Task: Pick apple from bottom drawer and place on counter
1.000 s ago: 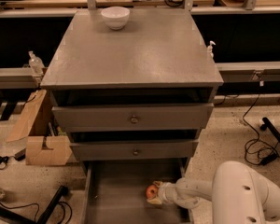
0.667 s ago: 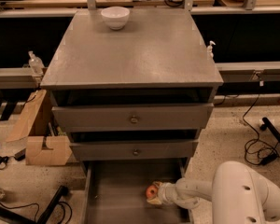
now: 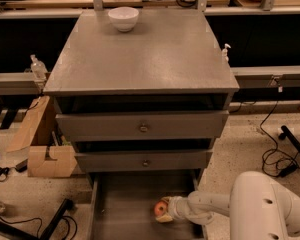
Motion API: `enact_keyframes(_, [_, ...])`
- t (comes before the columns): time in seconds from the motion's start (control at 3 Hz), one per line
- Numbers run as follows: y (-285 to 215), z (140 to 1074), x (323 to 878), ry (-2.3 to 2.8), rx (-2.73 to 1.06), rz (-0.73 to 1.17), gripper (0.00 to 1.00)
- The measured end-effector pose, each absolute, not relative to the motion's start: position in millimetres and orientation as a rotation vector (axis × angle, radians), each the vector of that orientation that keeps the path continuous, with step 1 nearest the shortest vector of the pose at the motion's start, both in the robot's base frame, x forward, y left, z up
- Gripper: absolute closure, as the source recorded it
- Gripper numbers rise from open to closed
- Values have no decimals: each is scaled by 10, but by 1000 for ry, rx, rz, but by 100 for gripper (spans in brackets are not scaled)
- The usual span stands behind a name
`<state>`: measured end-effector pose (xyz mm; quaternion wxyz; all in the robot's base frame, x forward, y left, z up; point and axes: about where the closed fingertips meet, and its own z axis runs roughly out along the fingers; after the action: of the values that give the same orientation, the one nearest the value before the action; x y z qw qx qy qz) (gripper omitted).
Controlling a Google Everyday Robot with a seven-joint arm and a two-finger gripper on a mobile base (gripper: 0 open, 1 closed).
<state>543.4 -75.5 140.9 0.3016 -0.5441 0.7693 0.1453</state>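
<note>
The apple (image 3: 160,209), small and red-orange, lies low in the open bottom drawer (image 3: 120,204), right of its middle. My gripper (image 3: 163,210) reaches in from the right on a white arm and sits around the apple, its pale fingers (image 3: 165,218) above and below it. The counter (image 3: 140,49) is the broad grey slab on top of the cabinet, well above the gripper.
A white bowl (image 3: 123,18) stands at the counter's back edge, a little left of the middle. Two shut drawers with round knobs (image 3: 143,128) sit above the open one. A cardboard box (image 3: 40,144) stands left of the cabinet. Cables (image 3: 275,159) lie on the floor at the right.
</note>
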Motion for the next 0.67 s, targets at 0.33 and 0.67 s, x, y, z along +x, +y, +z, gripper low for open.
enact_keyframes(0.33, [-737,1816,5280,1988,-1452,447,100])
enact_keyframes(0.67, [-942,2697,5072,1906,-1438,548,100])
